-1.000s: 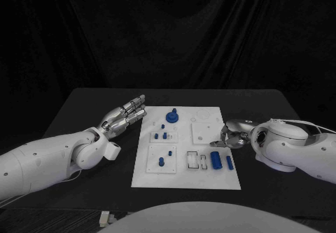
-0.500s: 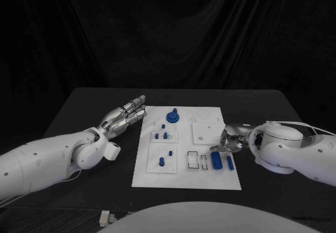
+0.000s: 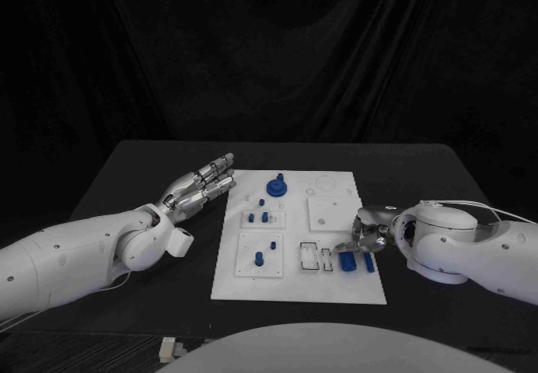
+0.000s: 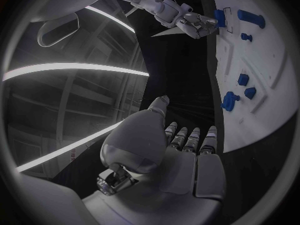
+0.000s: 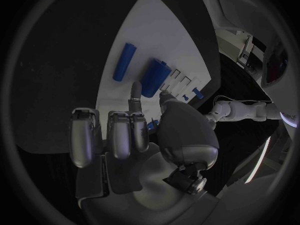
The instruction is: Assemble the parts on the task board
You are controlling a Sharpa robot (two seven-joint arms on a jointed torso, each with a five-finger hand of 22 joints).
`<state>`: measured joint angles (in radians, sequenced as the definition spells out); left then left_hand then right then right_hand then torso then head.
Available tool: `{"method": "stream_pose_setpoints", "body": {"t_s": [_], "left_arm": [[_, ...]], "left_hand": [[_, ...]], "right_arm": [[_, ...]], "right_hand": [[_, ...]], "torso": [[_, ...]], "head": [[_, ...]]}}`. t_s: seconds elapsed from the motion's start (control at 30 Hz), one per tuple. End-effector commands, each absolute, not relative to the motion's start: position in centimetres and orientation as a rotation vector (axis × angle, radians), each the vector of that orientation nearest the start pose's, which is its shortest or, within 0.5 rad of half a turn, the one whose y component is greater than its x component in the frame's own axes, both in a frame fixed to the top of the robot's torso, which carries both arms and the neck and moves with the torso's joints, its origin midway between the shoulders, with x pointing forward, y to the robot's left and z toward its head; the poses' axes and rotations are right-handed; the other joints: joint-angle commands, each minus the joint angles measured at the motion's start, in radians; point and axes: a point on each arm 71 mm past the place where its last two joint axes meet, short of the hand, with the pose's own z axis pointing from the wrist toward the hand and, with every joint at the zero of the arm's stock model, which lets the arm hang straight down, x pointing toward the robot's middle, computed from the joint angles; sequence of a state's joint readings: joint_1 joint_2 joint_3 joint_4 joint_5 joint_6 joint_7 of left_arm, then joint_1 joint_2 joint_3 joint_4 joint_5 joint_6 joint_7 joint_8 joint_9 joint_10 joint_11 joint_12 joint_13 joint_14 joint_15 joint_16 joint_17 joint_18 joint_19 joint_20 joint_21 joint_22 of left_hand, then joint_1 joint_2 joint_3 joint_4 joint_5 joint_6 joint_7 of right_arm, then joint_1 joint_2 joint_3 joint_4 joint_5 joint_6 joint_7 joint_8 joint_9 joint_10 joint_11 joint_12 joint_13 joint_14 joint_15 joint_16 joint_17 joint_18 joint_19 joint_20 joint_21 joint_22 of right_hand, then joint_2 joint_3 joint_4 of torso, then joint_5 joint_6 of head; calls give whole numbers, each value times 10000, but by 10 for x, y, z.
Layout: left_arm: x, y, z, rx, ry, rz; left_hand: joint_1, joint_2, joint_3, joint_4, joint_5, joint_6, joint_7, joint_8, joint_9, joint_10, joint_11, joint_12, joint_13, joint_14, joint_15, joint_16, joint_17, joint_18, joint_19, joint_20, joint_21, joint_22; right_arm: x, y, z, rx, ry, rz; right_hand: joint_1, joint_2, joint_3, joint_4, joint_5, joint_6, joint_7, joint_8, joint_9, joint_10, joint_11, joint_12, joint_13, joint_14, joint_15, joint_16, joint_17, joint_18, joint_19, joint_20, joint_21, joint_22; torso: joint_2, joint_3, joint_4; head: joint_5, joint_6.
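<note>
Overhanging blue cylinders [image 3: 355,259]: right hand [image 3: 365,237]

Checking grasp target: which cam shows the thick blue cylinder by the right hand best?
Right wrist view: the thick blue cylinder lies large and unobstructed, just ahead of the right hand. Head view shows it small, left wrist view tiny.

The scene is dim, set against black drapery, with the black table [image 3: 426,167] swallowing most detail. Light falls from above, so the white task board [image 3: 337,287] stands out brightly and the silver left hand [image 3: 200,189] shows small glints. Both wrist views bend straight edges strongly toward the rim and fade into a dark surround; bright curved streaks of light cross the left wrist view.
</note>
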<state>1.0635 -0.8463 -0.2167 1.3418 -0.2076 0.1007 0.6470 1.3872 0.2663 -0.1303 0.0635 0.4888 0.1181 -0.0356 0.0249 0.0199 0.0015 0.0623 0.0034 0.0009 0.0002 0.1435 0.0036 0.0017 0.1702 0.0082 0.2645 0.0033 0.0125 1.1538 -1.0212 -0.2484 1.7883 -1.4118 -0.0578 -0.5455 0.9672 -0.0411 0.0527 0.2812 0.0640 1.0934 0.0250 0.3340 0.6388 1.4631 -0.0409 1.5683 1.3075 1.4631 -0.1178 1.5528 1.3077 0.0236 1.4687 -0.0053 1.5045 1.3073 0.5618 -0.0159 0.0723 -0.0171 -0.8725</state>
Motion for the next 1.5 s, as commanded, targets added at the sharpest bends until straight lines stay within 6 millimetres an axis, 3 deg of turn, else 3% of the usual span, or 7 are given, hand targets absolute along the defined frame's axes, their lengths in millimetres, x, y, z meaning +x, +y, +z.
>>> {"method": "stream_pose_setpoints", "body": {"t_s": [0.03,0.53,0.8,0.97,1.0,1.13,1.5], "left_arm": [[443,243,-294,-8916,16740,-17700],[443,242,-295,-8962,16891,-17719],[443,242,-296,-8985,16950,-17705],[443,242,-296,-8991,16972,-17714],[443,242,-296,-8993,16978,-17717],[443,242,-296,-9005,17009,-17728],[442,244,-297,-9043,17047,-17692]], "left_hand": [[97,43,46,-25,51,-25,4,2,5,-15,4,-34,-9,-2,102,-36,-17,103,6,54,45,9],[107,50,91,-83,64,-27,28,0,6,-15,31,-34,-9,-2,208,-36,-17,101,28,121,62,32],[112,53,107,-104,76,-31,36,-1,6,-15,37,-34,-9,-2,230,-36,-17,100,33,138,66,36],[120,63,130,-128,91,-41,41,-4,4,-15,43,-34,-9,-2,248,-36,-17,99,35,151,67,37],[123,69,137,-135,94,-36,43,-3,5,-15,43,-34,-9,-2,252,-36,-17,98,35,154,67,37],[132,83,160,-153,97,-40,49,-4,5,-15,47,-34,-9,-2,263,-36,-17,97,36,162,68,38],[152,115,280,-260,101,35,201,17,18,-15,12,-34,-9,-2,296,-36,-17,92,48,186,78,47]], "right_arm": [[379,-237,-283,-922,22950,1951],[375,-233,-294,-1302,23562,1510],[376,-228,-293,-1124,23172,2121],[377,-226,-291,-764,22779,2425],[377,-225,-290,-572,22719,2542],[376,-225,-290,598,22807,3094],[373,-225,-281,4227,22757,4627]], "right_hand": [[-9,-158,59,27,-67,103,25,-61,-8,1077,41,25,2633,992,50,-22,2174,-66,705,64,37,2413],[279,-77,205,-192,660,220,9,-330,32,1077,23,25,2633,971,30,-66,2068,-53,676,45,-7,2394],[1601,-89,951,-1299,3974,207,-92,-609,247,1077,-69,25,2633,962,-46,-83,2017,-51,669,-18,-8,2392],[1797,-268,1319,-1619,5307,129,-94,-637,459,1077,-72,25,2633,955,-54,-96,1982,-49,662,-33,-18,2388],[1947,-341,1574,-1823,6108,75,-102,-582,639,1077,-81,25,2633,950,-68,-107,1956,-49,661,-47,-17,2388],[1913,-438,2141,-2116,7209,-85,-88,-387,1152,1077,-77,25,2633,945,-59,-118,1927,-45,651,-45,-33,2382],[1572,-349,2688,-2359,6874,-406,-47,-174,1751,1077,-45,25,2633,926,-26,-163,1812,-25,615,-14,-104,2356]], "torso": [[-3,4,-7],[-1,4,-15],[-6,-5,1],[-9,3,2],[-11,6,2],[-14,11,-9],[-11,5,-26]], "head": [[10,-2],[5,-2],[20,-2],[0,-2],[7,-2],[31,-2],[90,-2]]}}
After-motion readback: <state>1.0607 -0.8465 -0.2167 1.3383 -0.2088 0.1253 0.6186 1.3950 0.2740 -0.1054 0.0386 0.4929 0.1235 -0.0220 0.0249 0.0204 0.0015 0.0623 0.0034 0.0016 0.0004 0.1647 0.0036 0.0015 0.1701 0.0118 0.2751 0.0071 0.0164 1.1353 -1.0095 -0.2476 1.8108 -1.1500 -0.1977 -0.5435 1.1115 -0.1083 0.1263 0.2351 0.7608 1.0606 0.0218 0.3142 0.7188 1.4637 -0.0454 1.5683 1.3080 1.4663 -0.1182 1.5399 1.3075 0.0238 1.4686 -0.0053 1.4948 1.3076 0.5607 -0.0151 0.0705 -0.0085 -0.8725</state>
